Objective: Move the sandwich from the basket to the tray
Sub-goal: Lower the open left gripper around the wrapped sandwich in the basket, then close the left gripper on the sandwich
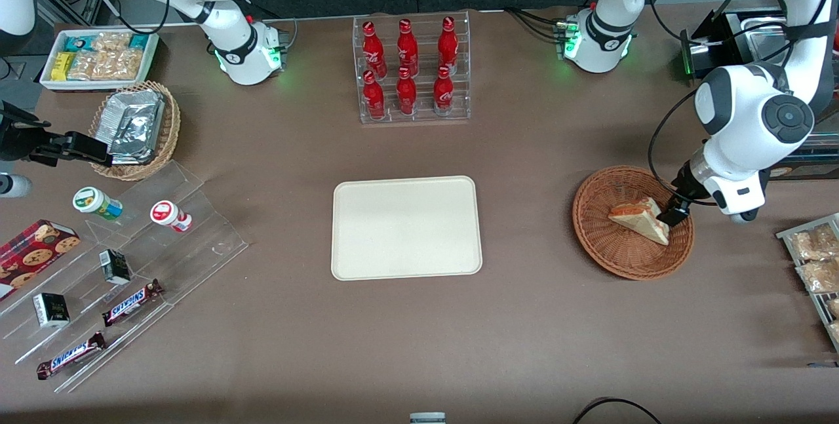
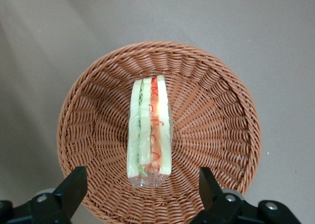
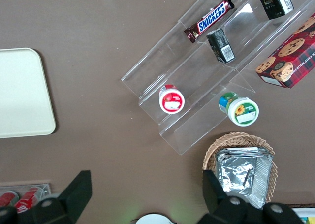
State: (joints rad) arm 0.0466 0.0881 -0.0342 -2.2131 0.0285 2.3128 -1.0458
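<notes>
Now we see the cream tray (image 1: 406,227) lying flat on the brown table (image 1: 524,319), nearer the front camera than the rack of red cola bottles (image 1: 411,70). Toward the working arm's end sits the round wicker basket (image 1: 606,250), with the sandwich (image 1: 639,219) resting in it on its side. Our tool (image 1: 673,214) hangs high over the basket, its fingers (image 2: 74,184) spread wide and not touching the wedge.

Robot lab (mock snack shop): Franka arms (image 1: 754,122), bottle rack (image 1: 411,70).
</notes>
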